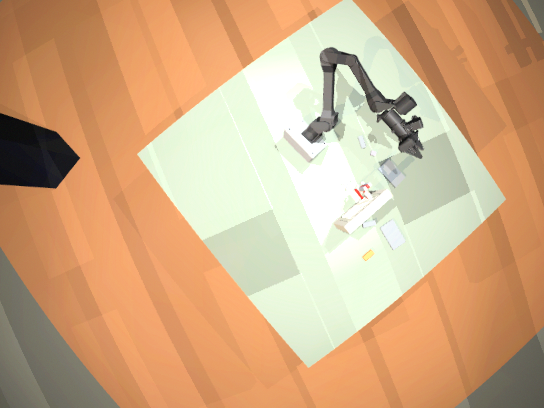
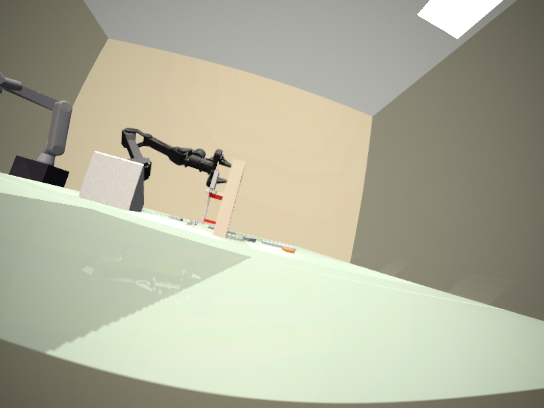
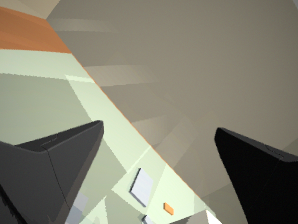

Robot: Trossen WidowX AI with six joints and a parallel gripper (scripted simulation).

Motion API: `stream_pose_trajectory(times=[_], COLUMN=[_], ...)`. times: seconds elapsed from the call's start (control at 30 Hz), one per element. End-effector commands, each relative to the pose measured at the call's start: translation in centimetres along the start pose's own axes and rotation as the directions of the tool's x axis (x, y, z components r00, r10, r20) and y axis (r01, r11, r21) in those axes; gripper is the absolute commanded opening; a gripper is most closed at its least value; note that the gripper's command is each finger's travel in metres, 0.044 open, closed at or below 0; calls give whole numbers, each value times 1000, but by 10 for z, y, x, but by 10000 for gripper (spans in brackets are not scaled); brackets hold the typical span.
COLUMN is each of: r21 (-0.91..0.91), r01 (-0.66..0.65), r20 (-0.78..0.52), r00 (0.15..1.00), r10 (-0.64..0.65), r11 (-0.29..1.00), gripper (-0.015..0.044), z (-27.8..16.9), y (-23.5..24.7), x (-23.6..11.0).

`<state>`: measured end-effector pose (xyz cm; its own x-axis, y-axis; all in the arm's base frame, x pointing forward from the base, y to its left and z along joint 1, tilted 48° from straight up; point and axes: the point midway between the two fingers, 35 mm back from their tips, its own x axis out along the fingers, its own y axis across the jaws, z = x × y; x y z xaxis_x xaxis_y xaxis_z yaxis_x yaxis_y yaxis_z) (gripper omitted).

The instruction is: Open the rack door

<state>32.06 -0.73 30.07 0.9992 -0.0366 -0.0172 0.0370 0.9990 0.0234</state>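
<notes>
From my end the gripper (image 1: 419, 149) (image 2: 228, 173) (image 3: 160, 131) is spread nearly as wide as it goes, with nothing between its two fingers. In the top view it hangs right of centre, up and to the right of the rack (image 1: 365, 212) (image 2: 231, 200) (image 3: 197, 218), which stands upright just right of and below the middle. The exterior view overlaps the two near the rack's top, but I can't tell contact from that angle. I think the fingers are spread to leave room for the upright handle; I can't pick that handle out surely, nor read the door's angle. As I judge it, the jaws need to come round to the door side before any squeeze, and a low sweep could knock loose things.

The rack seems stood on end so its door can swing sideways. Its two red pieces (image 1: 359, 194) (image 2: 215, 196) sit one above the other in the exterior view, on the side toward the arm.

Among the rest: one pale flat slab (image 1: 392, 234) (image 2: 272, 244) (image 3: 142, 187) and one orange block (image 1: 368, 255) (image 2: 288, 250) (image 3: 168, 208) lie beyond the rack; one grey box (image 1: 392, 173) (image 3: 76, 207) lies between gripper and rack. I'd guess they're there as obstacles.
</notes>
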Motion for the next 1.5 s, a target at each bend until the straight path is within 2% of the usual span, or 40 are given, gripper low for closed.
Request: stream_pose_trajectory(times=[0.0, 0.13, 0.47, 0.87, 1.17, 1.47], r21=[-2, -46, -120, -68, 50, 217], r01=[0, 0, -44, -111, -152, -168], r20=[-5, -103, -383, -660, -794, -853], r00=[1000, 995, 924, 751, 593, 447], r10=[0, -4, -5, 39, 132, 271], r11=[1000, 999, 992, 991, 987, 961], gripper=[374, 284, 284, 284, 284, 284], z=[-1, -15, -60, -112, -142, -162], y=[0, -8, -36, -72, -95, -112], x=[1, 11, 32, 35, 25, 10])
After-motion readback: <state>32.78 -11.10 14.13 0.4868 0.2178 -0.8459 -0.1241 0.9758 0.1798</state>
